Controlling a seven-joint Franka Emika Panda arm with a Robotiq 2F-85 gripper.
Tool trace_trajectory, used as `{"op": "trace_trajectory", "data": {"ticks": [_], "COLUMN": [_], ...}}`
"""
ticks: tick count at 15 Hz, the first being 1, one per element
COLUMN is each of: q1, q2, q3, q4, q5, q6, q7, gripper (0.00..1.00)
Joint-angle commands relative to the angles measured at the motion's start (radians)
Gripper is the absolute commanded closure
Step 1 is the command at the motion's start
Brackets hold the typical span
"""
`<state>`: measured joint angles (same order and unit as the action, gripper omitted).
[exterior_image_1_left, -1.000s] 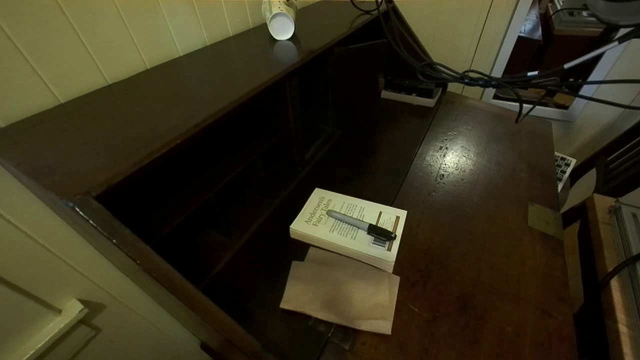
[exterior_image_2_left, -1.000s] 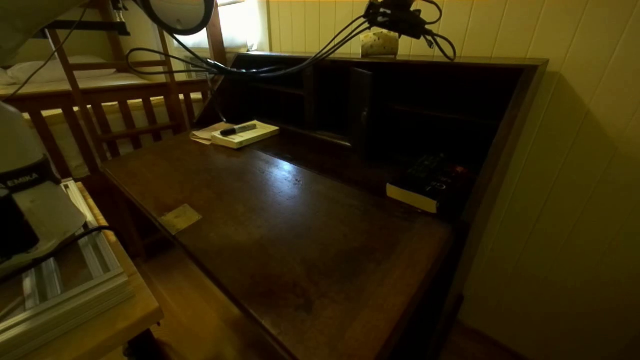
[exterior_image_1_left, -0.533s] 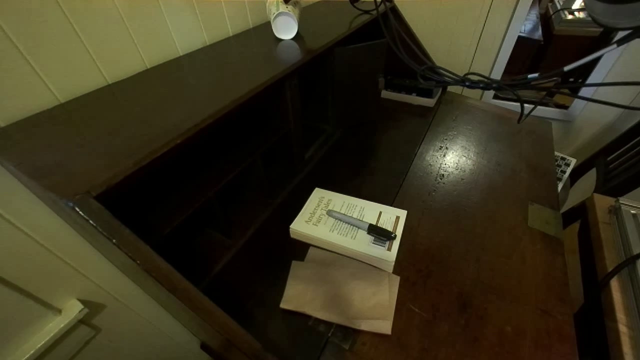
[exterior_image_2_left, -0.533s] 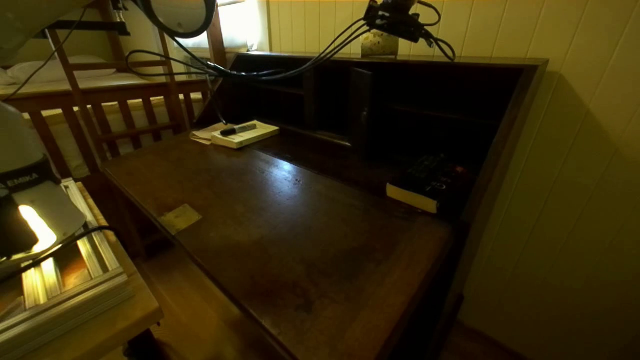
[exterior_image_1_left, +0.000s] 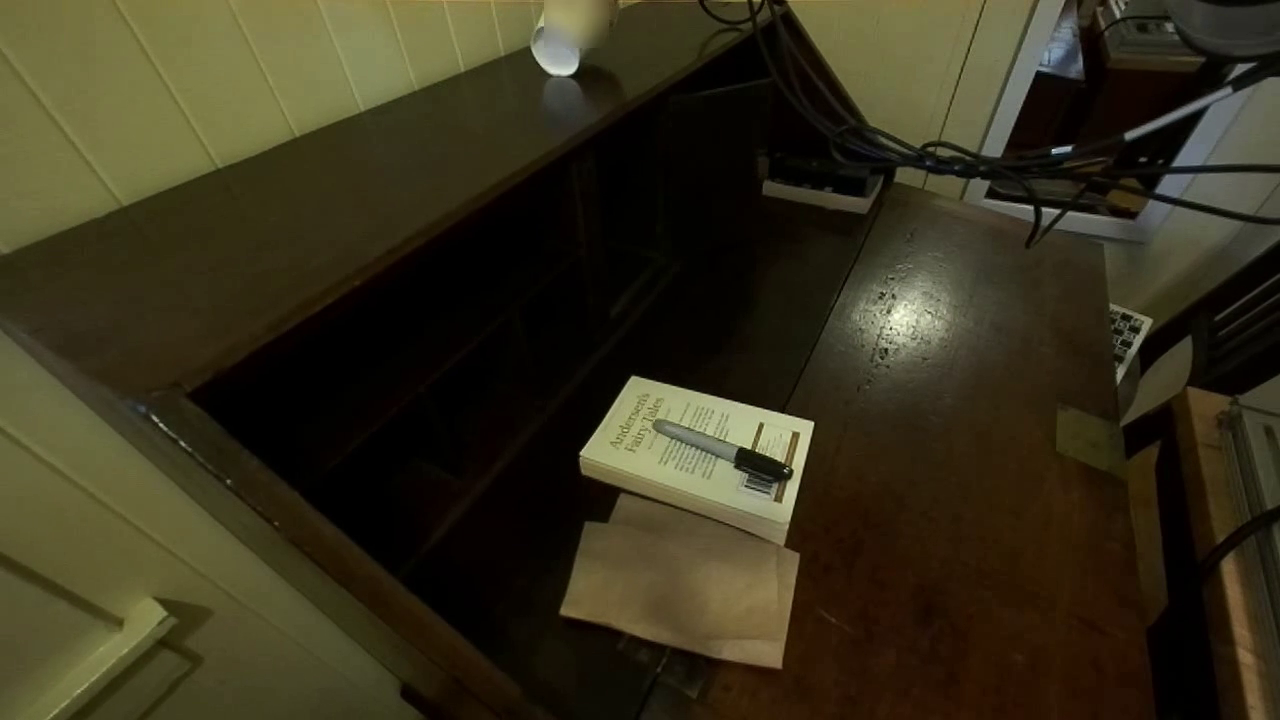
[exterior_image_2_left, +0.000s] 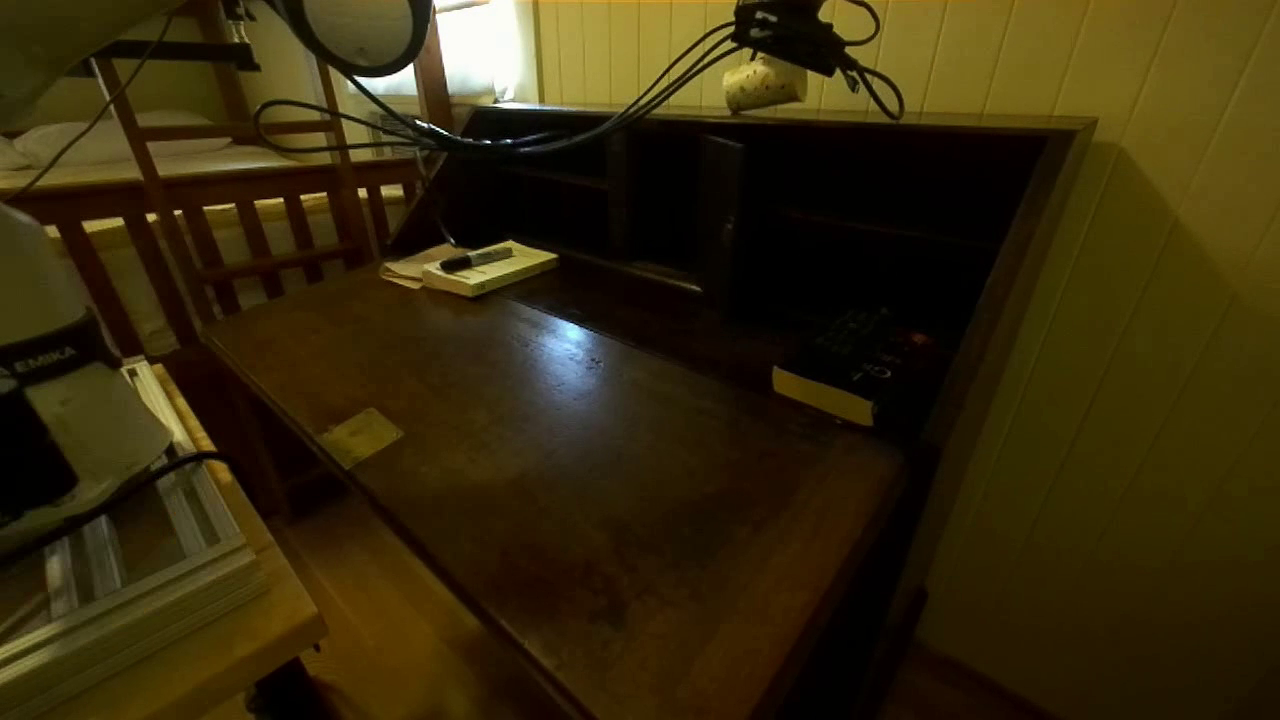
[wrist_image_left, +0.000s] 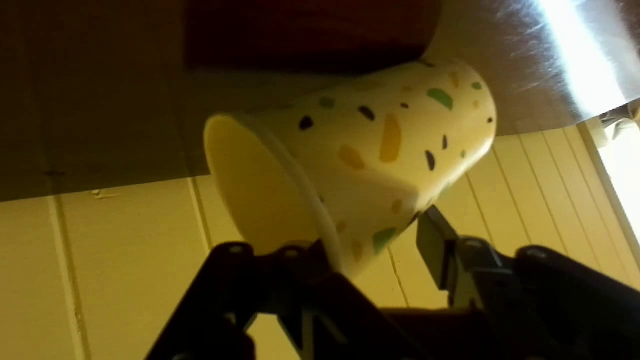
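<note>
Spotted cup (wrist_image_left: 395, 135) tilted, on its side, at the high back ledge (exterior_image_1_left: 330, 205) of the table (exterior_image_2_left: 520, 480). Jaws parted, one at its mouth, one just outside; no firm hold that I can see. Judgement: straddle the body squarely, squeeze slowly; it probably dents easily.

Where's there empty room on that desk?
The biggest bare bit is the writing surface, between the brass-coloured plate and the black book. The top ledge beside the wall is bare too, away from the cup. It's crowded at the marker, white book and brown paper, and by the gripper.
</note>
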<state>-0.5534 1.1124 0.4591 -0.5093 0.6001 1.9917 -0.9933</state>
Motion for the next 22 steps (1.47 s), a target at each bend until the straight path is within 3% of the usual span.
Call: {"op": "trace_trajectory", "data": {"ticks": [1,3,12,13,14,15,22], "q1": [0.007,0.015,0.057,0.101,0.107,0.084,0.121], "q2": [0.007,-0.003,-0.067,0.000,-0.008,-0.091,-0.121], "q3": [-0.004,-0.020,-0.082,-0.130,-0.144,-0.150,-0.234], "q4": [0.036,0.033,0.031,0.191,0.204,0.075,0.097], "q5": [-0.015,-0.036,-0.185,-0.197,-0.212,-0.214,-0.286], "q6": [-0.020,-0.020,-0.087,-0.169,-0.200,-0.174,-0.212], "q7": [0.019,0.017,-0.025,-0.009,-0.021,-0.061,-0.214], "gripper": [0.83,0.94,0.91,0.91,0.91,0.91,0.84]}}
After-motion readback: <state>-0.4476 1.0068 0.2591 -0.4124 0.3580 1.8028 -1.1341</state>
